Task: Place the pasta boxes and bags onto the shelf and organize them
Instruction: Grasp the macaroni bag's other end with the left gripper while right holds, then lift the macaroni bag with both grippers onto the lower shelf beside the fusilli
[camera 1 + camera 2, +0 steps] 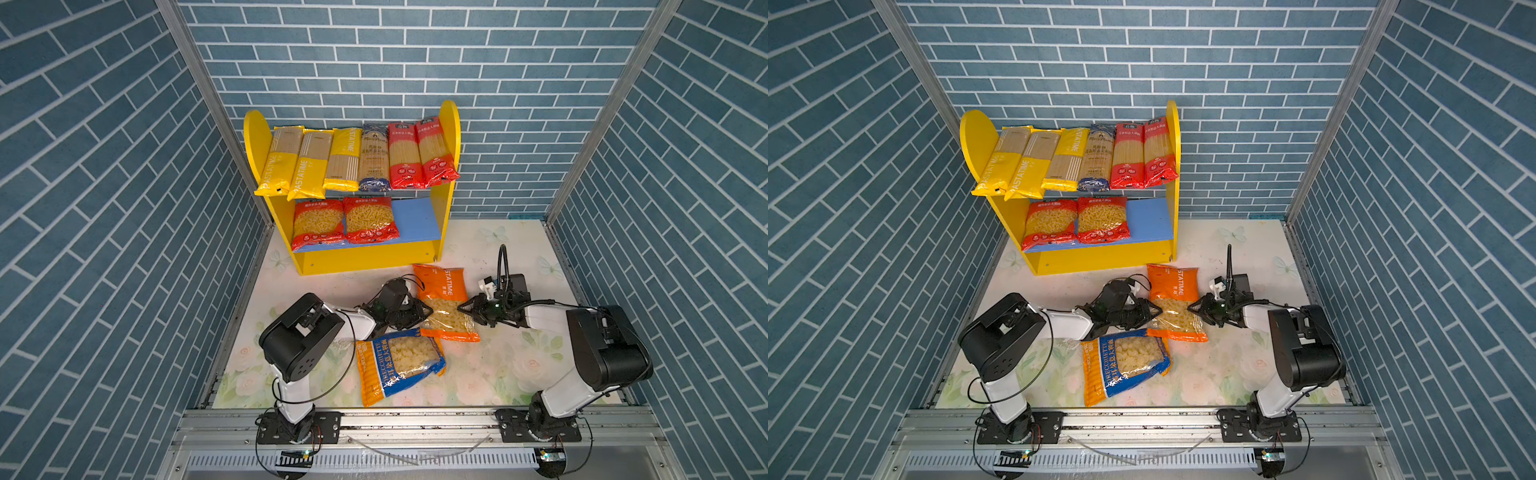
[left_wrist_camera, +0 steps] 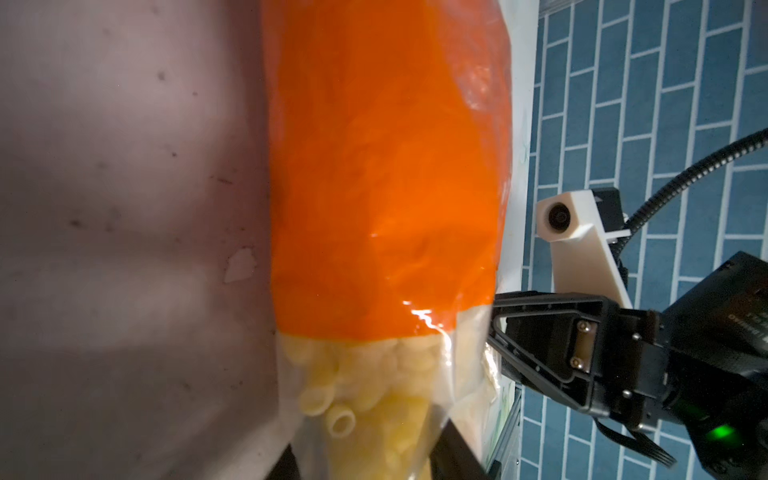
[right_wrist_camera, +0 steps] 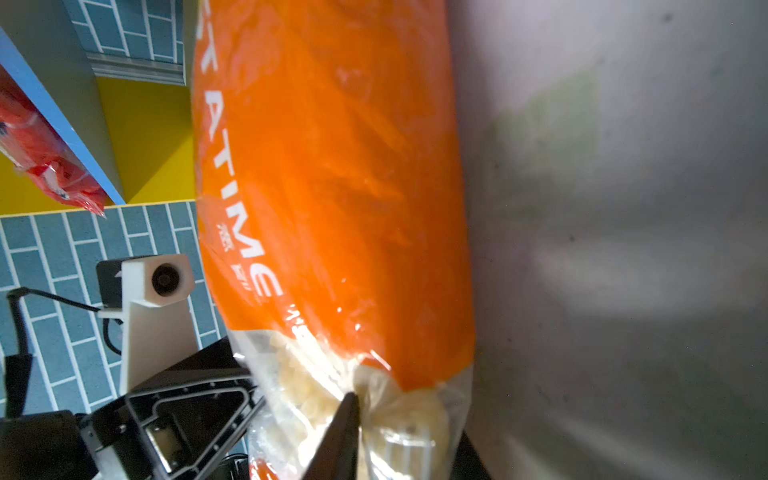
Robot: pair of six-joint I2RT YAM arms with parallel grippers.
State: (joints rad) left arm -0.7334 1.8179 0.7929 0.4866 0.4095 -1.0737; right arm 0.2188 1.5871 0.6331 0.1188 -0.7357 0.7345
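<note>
**Orange bag** [image 1: 444, 305] of short pasta, on the floral surface [image 1: 498, 374] in front of the shelf [image 1: 365, 259]. Its near edge touches the blue-orange bag [image 1: 399, 365]. The left fingers [image 2: 455, 459] clamp the bag's clear part from one side, and the right fingers [image 3: 338, 436] pinch it from the opposite side. Whether the bag is lifted clear of the surface cannot be told. Six spaghetti packs [image 1: 357, 158] lie on the upper tier, and two red bags [image 1: 345, 220] on the blue lower board [image 1: 415, 216].
</note>
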